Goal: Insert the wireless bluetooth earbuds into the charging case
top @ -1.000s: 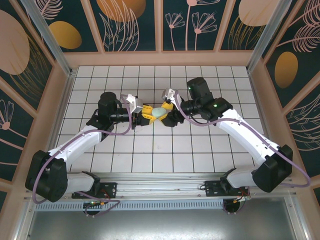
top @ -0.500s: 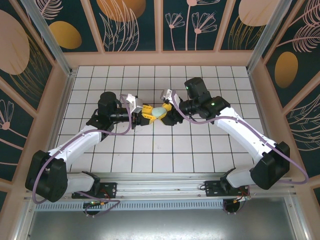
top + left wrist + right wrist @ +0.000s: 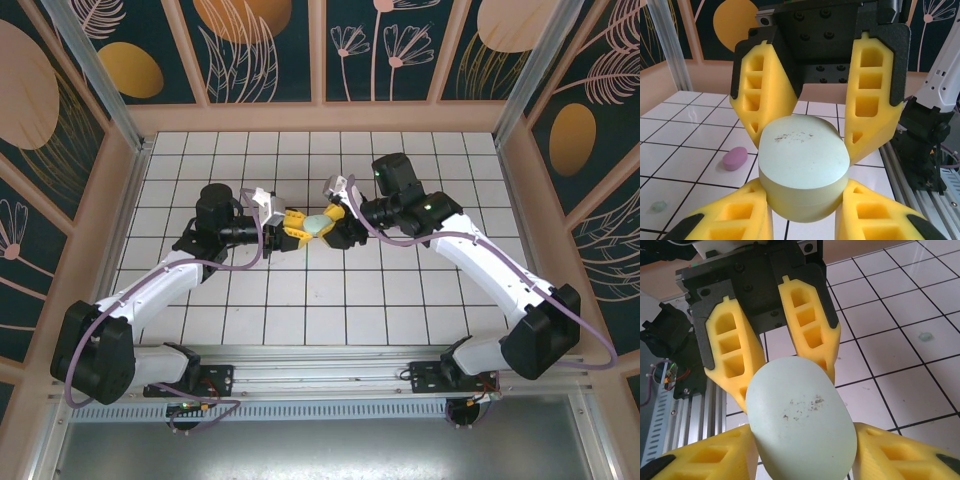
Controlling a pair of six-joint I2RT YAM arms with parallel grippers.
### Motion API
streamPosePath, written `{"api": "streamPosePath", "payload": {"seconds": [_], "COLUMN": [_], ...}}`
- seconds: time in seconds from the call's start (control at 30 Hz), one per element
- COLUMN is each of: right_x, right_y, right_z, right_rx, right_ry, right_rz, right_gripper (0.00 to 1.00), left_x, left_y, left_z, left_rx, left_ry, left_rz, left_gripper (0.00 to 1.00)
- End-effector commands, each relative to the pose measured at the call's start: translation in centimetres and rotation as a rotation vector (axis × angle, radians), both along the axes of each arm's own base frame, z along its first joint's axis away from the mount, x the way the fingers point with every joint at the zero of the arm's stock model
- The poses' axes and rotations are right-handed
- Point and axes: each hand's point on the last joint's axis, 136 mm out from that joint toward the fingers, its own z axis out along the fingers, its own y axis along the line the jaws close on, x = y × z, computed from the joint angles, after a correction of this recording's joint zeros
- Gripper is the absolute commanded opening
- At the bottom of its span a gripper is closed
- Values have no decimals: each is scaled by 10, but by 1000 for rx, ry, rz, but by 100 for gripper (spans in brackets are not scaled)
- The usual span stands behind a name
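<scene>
— Where's the case right now?
— Over the middle of the tiled table (image 3: 300, 300), and it looks lifted clear of it. The mint charging case (image 3: 317, 224) is pinched from two sides. The left gripper (image 3: 804, 190) is clamped on one end and the right gripper (image 3: 802, 440) on the opposite end, with all four yellow pads against it.
— Lid open?
— It looks closed. A seam runs round the body in the left wrist view.
— And the earbuds?
— None in the case. One pale mint earbud (image 3: 658, 206) lies on a tile well apart from it. A pink pebble-shaped piece (image 3: 734, 159) lies nearer, but I can't tell if it's an earbud or a second case.
— What could go wrong?
— The shell is smooth and rounded. If the arms twist or pull against each other to pop the lid, it could squirt out of one pair of pads and drop. Letting go on one side before the other holds firmly risks the same, and a falling case might knock the loose earbud away.
— Anything else?
— Squeezing across the seam would pin the lid shut, so a grip may need shifting first
</scene>
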Motion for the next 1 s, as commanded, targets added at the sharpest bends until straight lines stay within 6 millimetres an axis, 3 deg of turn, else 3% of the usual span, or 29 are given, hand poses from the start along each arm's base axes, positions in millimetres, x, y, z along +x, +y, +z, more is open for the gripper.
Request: {"api": "streamPosePath", "payload": {"seconds": [0.0, 0.23, 0.57, 0.97], "right_x": [3, 9, 31, 38], "right_y": [3, 2, -4, -4], "right_z": [21, 27, 27, 29], "right_rx": [45, 66, 80, 80], "right_ry": [-27, 2, 86, 106], "right_rz": [11, -17, -122, -164], "right_gripper": [43, 40, 56, 62], "left_x": [-6, -8, -11, -10], "left_y": [1, 1, 2, 3], "left_z": [11, 11, 13, 11], "left_rx": [-15, -15, -24, -20], "left_ry": [-37, -40, -47, -45], "left_rz": [-30, -33, -38, -24], "left_gripper": [15, 13, 13, 13]}}
